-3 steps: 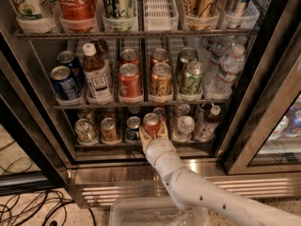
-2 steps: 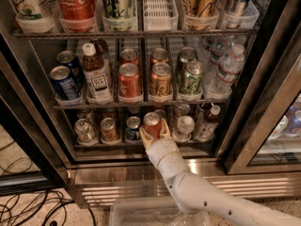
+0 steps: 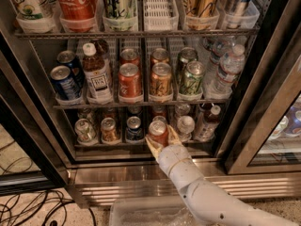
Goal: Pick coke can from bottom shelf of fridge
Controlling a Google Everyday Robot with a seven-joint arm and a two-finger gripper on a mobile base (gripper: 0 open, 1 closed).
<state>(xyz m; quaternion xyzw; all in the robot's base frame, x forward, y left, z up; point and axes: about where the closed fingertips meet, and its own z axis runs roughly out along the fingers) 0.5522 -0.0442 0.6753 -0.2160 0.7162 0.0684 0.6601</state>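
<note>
Bottom shelf: gripper fingers clasp the coke can; a dark can stands just beside.

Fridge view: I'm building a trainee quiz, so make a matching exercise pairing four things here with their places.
1 coke can
2 tall Coca-Cola can
3 water bottle
4 hand

A top shelf, left
B bottom shelf front, closed on a can
C middle shelf, right end
D bottom shelf, gripped

Pairs: 1-D, 2-A, 3-C, 4-B.
</note>
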